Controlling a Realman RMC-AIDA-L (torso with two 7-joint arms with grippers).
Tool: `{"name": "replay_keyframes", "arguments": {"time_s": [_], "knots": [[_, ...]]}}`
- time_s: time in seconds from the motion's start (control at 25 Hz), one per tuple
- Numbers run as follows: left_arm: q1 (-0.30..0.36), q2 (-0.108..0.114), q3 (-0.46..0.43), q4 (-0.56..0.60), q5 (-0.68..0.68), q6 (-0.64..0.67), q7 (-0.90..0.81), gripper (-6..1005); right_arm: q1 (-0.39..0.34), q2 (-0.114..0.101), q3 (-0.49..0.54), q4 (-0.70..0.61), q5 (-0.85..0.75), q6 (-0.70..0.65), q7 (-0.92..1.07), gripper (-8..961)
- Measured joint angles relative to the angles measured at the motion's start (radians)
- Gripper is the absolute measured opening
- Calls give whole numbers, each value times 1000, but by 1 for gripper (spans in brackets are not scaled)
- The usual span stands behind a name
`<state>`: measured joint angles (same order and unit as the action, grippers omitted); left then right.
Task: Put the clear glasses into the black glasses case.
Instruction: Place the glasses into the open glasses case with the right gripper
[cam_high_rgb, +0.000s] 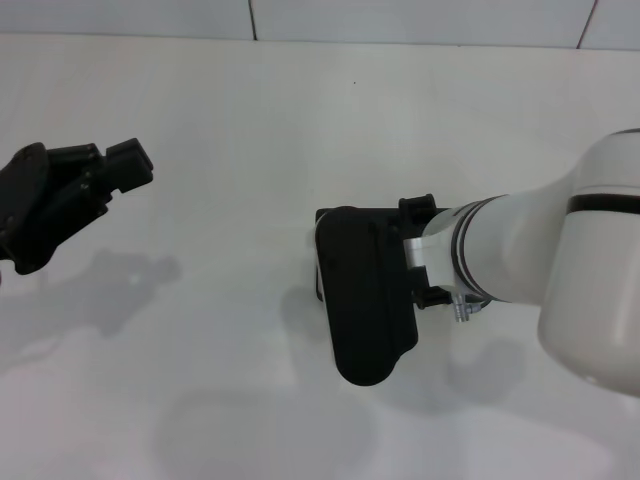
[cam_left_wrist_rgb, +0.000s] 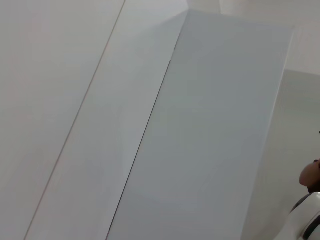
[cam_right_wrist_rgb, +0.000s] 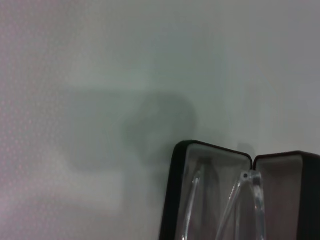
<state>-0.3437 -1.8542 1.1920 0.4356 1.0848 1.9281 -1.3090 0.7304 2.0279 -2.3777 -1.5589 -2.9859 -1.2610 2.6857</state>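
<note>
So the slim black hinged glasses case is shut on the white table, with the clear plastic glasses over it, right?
Not quite: the slim black hinged glasses case is open, not shut. The right wrist view shows its grey lining and both halves spread, with the clear plastic glasses over it. The rest holds; it sits on the white table.

My right arm (cam_high_rgb: 560, 270) fills the right of the head view as a glossy white rounded shell ringed by thin black bands, with a small silver fitting beneath the wrist. My left gripper (cam_high_rgb: 75, 195), at the left edge, is blocky matte black throughout.
</note>
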Motion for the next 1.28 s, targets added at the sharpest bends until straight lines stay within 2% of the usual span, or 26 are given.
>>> {"name": "replay_keyframes", "arguments": {"time_s": [1.28], "knots": [[0,0,0,0,1,0,4,73,11,0,0,22,-1,10,-11,134]]}}
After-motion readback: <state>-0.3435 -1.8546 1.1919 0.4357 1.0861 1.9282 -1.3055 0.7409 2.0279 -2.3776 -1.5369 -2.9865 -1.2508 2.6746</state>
